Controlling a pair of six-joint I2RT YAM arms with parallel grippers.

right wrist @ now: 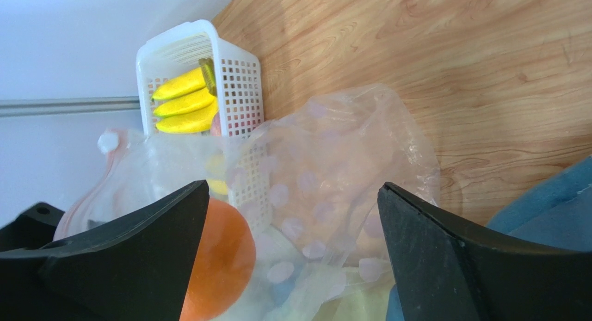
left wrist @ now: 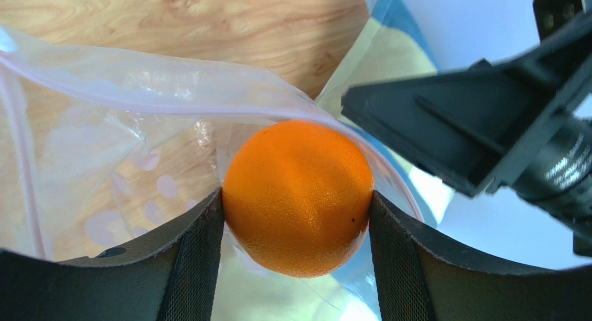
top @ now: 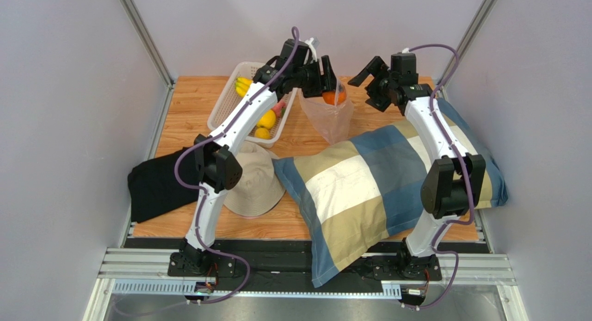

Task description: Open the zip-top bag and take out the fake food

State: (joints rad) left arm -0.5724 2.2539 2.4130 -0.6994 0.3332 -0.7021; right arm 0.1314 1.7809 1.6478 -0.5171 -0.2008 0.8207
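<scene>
The clear zip-top bag (top: 328, 118) hangs open from my left gripper, above the back middle of the table. My left gripper (top: 326, 86) is shut on the orange (left wrist: 297, 196) at the bag's mouth, with the bag's pink zip rim (left wrist: 174, 102) curving behind it. The orange also shows through the plastic in the right wrist view (right wrist: 219, 258). My right gripper (top: 372, 75) is open and empty, raised just right of the bag (right wrist: 333, 196). A yellow banana bunch (right wrist: 182, 102), yellow round fruits (top: 266, 123) and a pink fruit (top: 279, 107) lie in the white basket.
The white mesh basket (top: 226, 102) stands at the back left. A checked pillow (top: 361, 189) covers the right half of the table. A beige hat (top: 253, 182) and a black cloth (top: 156, 186) lie at the front left.
</scene>
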